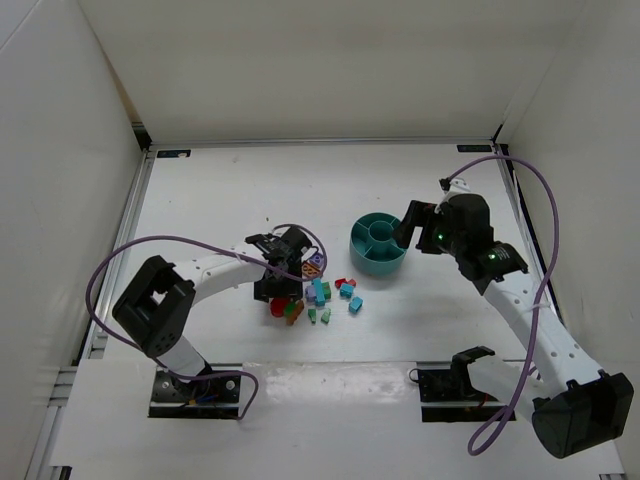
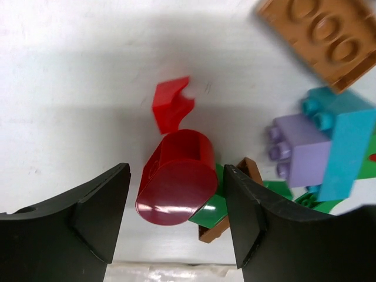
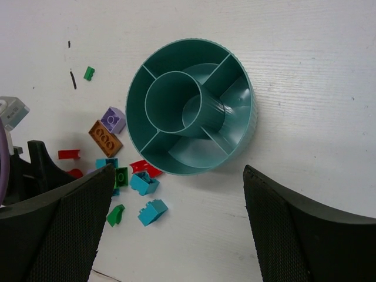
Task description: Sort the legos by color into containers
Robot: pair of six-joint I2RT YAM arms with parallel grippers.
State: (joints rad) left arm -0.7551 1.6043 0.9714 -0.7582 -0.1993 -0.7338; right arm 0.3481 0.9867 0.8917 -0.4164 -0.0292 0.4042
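Observation:
The legos (image 1: 322, 291) lie in a loose pile left of the teal bowl (image 1: 378, 243). My left gripper (image 2: 176, 217) is down at the pile's left edge, open. Its fingers straddle a red rounded lego (image 2: 176, 182) that leans on a green plate (image 2: 214, 205), with a gap on the left side. A small red piece (image 2: 171, 106), a purple brick (image 2: 296, 147) and a teal brick (image 2: 346, 141) lie beyond. My right gripper (image 3: 178, 170) hovers open by the right rim of the bowl (image 3: 249, 117). All the bowl's compartments look bare.
An orange plate (image 3: 106, 138), a purple brick (image 3: 113, 119), teal bricks (image 3: 144, 183) and a green piece (image 3: 115, 214) lie left of the bowl. One small green piece (image 3: 89, 73) sits apart, farther back. White walls enclose the table.

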